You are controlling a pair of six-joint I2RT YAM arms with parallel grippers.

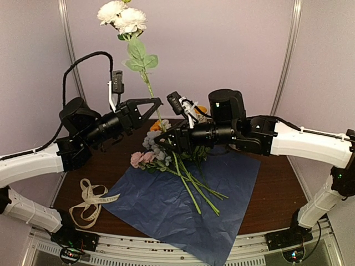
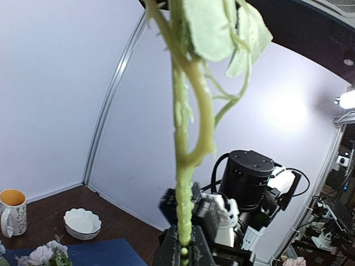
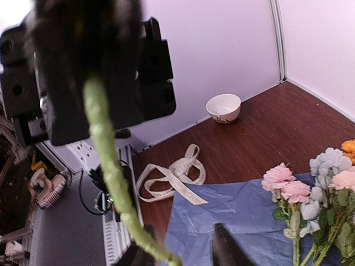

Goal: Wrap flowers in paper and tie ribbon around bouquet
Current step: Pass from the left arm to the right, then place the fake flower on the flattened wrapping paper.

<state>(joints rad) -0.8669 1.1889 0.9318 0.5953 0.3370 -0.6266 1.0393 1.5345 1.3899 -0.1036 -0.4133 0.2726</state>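
My left gripper (image 1: 157, 106) is shut on the green stem (image 2: 184, 210) of a white flower (image 1: 122, 15) and holds it upright above the table. Its jaws pinch the stem near its lower part. My right gripper (image 3: 183, 255) is open just below. The stem's lower end (image 3: 119, 188) rests against its left finger, while the other finger (image 3: 227, 249) stands apart. More flowers (image 1: 154, 155) in pink, pale blue and orange lie on the blue paper (image 1: 166, 213), stems pointing toward the front. The cream ribbon (image 1: 90, 202) lies looped at the paper's left corner.
A white scalloped bowl (image 2: 82, 223) and a mug (image 2: 12, 211) with an orange inside stand on the brown table (image 1: 283, 183) at the back. Both arms meet over the table's middle, above the flower heads. The ribbon (image 3: 177, 177) overlaps the paper's edge.
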